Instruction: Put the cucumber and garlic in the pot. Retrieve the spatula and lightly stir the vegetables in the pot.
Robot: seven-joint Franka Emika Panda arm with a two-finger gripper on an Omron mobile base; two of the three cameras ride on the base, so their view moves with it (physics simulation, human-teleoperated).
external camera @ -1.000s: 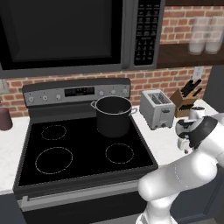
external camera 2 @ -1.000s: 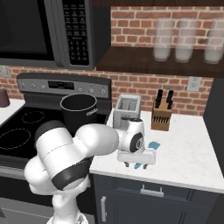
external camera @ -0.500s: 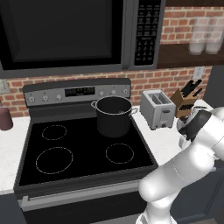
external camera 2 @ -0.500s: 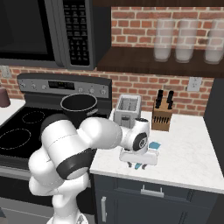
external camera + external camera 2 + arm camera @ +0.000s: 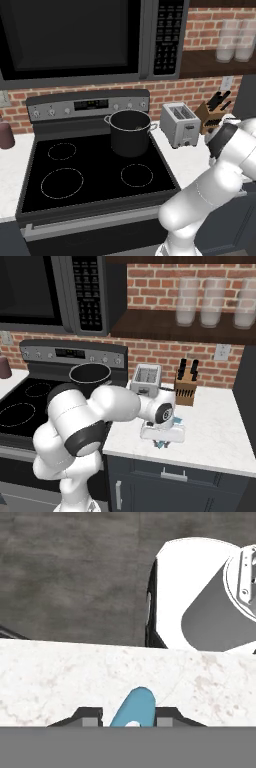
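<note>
The dark-grey pot (image 5: 129, 132) stands on the stove's back right burner, also seen behind my arm as the pot (image 5: 90, 373). Its inside is too dark to show any cucumber or garlic. A spatula with a light blue handle (image 5: 134, 707) lies on the white marble counter (image 5: 75, 672) right of the stove, near the front edge. My gripper (image 5: 131, 718) is down at the counter, its fingers standing tight on either side of the handle. From the right base, a bit of the blue spatula (image 5: 160, 444) peeks out under my gripper (image 5: 161, 440).
A silver toaster (image 5: 147, 380) and a wooden knife block (image 5: 186, 388) stand behind the hand by the brick wall. The microwave hangs over the stove (image 5: 95, 175). A shelf with glass jars (image 5: 210, 303) is above the counter. The counter's front edge runs just past the spatula.
The hand has stayed low over the spatula on the counter. The arm's elbow has risen a little, and the upper arm now stands steeper.
</note>
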